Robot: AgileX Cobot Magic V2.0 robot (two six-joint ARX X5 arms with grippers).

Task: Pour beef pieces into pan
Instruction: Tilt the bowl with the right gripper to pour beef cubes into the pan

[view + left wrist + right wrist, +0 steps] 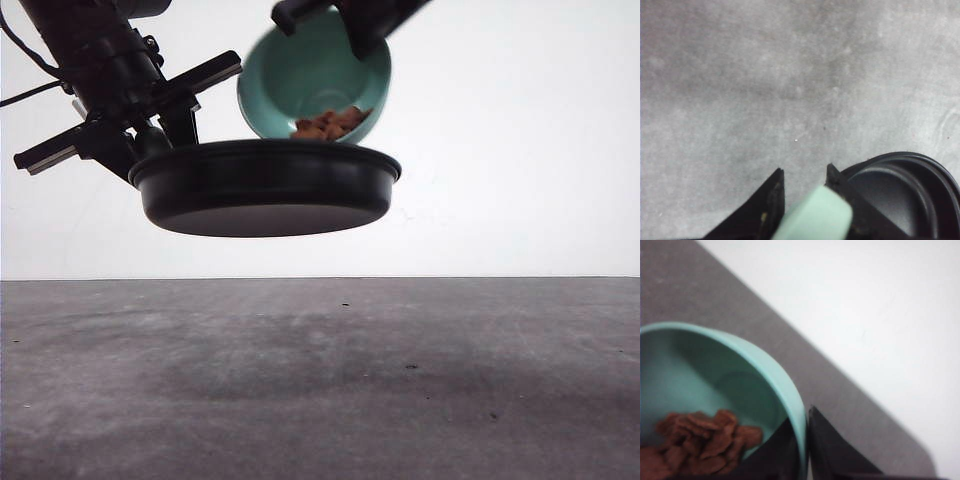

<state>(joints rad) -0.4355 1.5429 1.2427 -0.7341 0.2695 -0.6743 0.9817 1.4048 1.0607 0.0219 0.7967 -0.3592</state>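
Note:
My left gripper [150, 130] holds the black pan [265, 185] up in the air, level, well above the table. In the left wrist view the pan's mint-green handle [815, 215] sits between the fingers of my left gripper [805, 172], with the pan [900, 195] beside them. My right gripper [350, 25] is shut on the rim of a teal bowl [300, 70], tilted toward me just behind and above the pan. The beef pieces [330, 125] lie heaped at the bowl's lower rim. In the right wrist view my right gripper [802, 420] pinches the bowl [740, 370] wall, with the beef pieces [700, 440] inside.
The grey table [320, 380] stretches below both arms, with a few small dark specks on it. A plain white wall [520, 150] stands behind.

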